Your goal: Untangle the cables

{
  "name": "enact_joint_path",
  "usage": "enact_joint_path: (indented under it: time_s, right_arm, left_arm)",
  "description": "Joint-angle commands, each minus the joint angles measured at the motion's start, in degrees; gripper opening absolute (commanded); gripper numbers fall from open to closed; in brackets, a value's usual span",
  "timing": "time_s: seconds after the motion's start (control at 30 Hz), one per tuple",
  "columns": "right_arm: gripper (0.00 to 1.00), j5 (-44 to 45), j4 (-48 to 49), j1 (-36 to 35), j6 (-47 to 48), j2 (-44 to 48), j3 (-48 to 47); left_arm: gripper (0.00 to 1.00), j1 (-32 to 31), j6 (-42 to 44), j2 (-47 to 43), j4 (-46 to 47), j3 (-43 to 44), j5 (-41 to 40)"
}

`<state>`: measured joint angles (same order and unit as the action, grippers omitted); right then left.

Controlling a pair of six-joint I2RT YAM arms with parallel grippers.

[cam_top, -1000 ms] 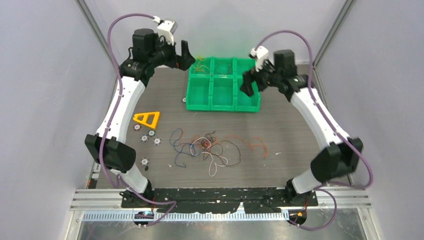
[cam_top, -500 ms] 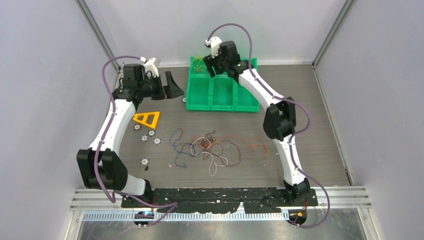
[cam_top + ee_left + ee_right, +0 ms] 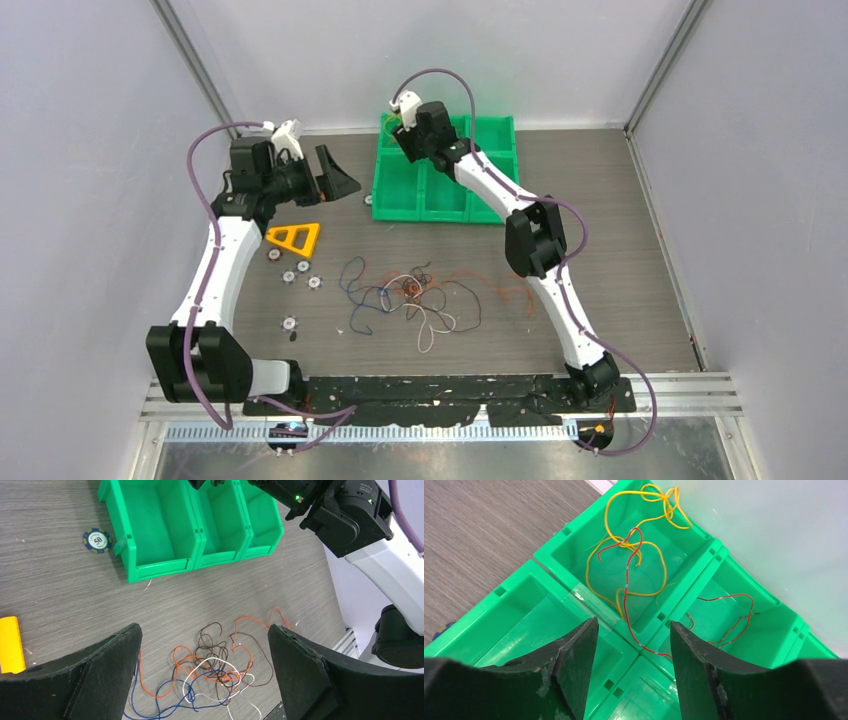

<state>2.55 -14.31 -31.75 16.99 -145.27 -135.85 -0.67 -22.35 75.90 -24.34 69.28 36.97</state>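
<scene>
A tangle of orange, brown, white and blue cables (image 3: 410, 297) lies on the table in front of the arms; it also shows in the left wrist view (image 3: 215, 665). My left gripper (image 3: 338, 175) is open and empty, left of the green bin (image 3: 445, 205) and well above the table; the left wrist view shows its open gripper (image 3: 205, 629) behind and left of the tangle. My right gripper (image 3: 405, 140) hangs over the bin's back left corner, and the right wrist view shows that gripper (image 3: 633, 624) open and empty. A yellow cable (image 3: 634, 545) lies in the back left compartment. A red cable (image 3: 724, 615) drapes across compartments.
A yellow triangle (image 3: 295, 237) and several small discs (image 3: 290, 275) lie left of the tangle. A blue poker chip (image 3: 97, 540) sits at the bin's front left corner. Walls close in on the table at the left, back and right.
My right arm swung from the bin's right side over to its back left corner. My left gripper drew back left and lower, away from the bin. The tangle has not moved.
</scene>
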Motion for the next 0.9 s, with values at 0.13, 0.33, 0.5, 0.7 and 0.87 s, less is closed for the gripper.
enact_joint_path:
  time_s: [0.13, 0.33, 0.5, 0.7, 0.87]
  right_arm:
    - [0.57, 1.5, 5.8, -0.3, 1.7, -1.2, -3.1]
    - [0.57, 0.8, 6.8, -0.7, 2.2, -2.2, -2.8]
    - [0.53, 2.8, 9.0, -1.2, 3.8, -4.0, -3.5]
    - [0.40, 6.2, 10.8, -1.3, 5.1, -4.9, -3.9]
    - [0.10, 5.9, 9.1, -1.2, 5.2, -3.6, -3.6]
  left_arm:
    - [1.00, 4.3, -3.4, 1.2, 3.3, 0.3, 3.3]
    - [1.00, 5.7, -3.8, 1.5, 3.9, -0.1, 4.2]
    - [1.00, 6.5, -4.0, 1.6, 3.7, 0.0, 4.8]
    - [1.00, 7.5, -4.0, 1.3, 3.8, -0.3, 4.9]
    - [1.00, 7.7, -5.1, 1.9, 4.7, 0.0, 5.3]
